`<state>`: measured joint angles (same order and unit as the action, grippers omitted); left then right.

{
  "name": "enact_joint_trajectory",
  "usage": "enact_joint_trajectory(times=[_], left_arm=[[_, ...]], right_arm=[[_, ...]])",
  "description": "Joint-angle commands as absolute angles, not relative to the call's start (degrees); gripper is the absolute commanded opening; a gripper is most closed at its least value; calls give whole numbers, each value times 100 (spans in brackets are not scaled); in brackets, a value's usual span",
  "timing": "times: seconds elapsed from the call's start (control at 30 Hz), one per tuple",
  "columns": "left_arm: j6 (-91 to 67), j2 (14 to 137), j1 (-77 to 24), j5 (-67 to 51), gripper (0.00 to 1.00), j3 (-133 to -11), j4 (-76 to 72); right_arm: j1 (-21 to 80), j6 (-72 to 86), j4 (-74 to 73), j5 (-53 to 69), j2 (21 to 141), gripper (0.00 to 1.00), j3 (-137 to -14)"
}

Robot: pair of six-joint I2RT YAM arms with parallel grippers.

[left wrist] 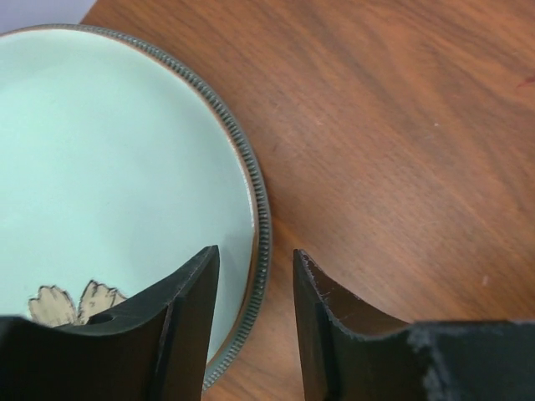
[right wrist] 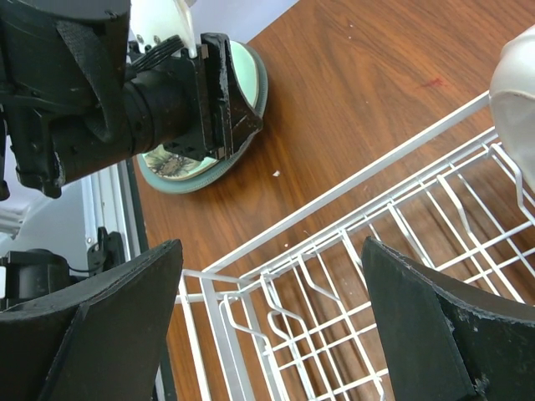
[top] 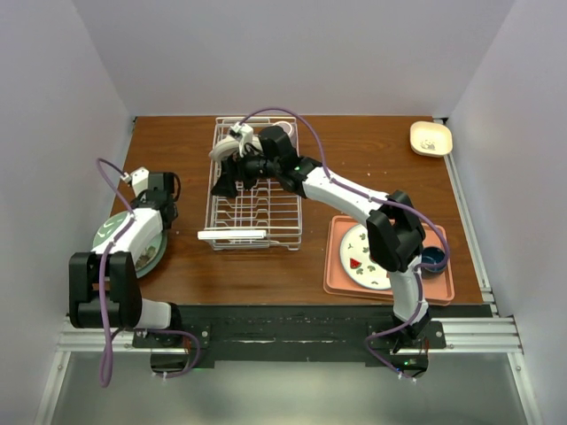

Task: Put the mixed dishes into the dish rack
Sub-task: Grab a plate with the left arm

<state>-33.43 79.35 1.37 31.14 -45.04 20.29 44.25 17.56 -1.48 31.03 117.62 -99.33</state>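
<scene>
A pale green plate (left wrist: pixel 109 159) with a ribbed dark rim lies at the table's left edge (top: pixel 113 232). My left gripper (left wrist: pixel 255 251) is open and straddles its rim, one finger over the plate and one over the wood, neither touching it. The white wire dish rack (top: pixel 257 221) stands mid-table. My right gripper (right wrist: pixel 272 246) hangs open above its plate slots (right wrist: pixel 334 284), with nothing between its fingers. A white bowl (right wrist: pixel 518 75) sits at the rack's far end.
A salmon-pink tray (top: pixel 341 279) at the front right carries a patterned plate (top: pixel 359 261) and a dark blue bowl (top: pixel 434 259). A small cream dish (top: pixel 431 138) sits at the back right. My right arm stretches across the table from the tray to the rack.
</scene>
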Motion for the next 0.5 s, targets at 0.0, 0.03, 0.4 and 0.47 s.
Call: enact_joint_trajectory(times=[0.0, 0.03, 0.4, 0.47], left_arm=[[-3445, 8007, -104, 3735, 47, -4834, 2267], [-3437, 8024, -114, 3761, 47, -4851, 2294], [-3498, 8596, -185, 4060, 32, -5098, 2760], [-3507, 8622, -185, 4052, 30, -5106, 2795]], right_arm=[[4430, 1802, 70, 3076, 11523, 92, -10037], [4430, 1819, 114, 3076, 11522, 92, -10002], [4421, 1916, 343, 3129, 11496, 91, -9861], [4421, 1925, 360, 3138, 11496, 91, -9870]])
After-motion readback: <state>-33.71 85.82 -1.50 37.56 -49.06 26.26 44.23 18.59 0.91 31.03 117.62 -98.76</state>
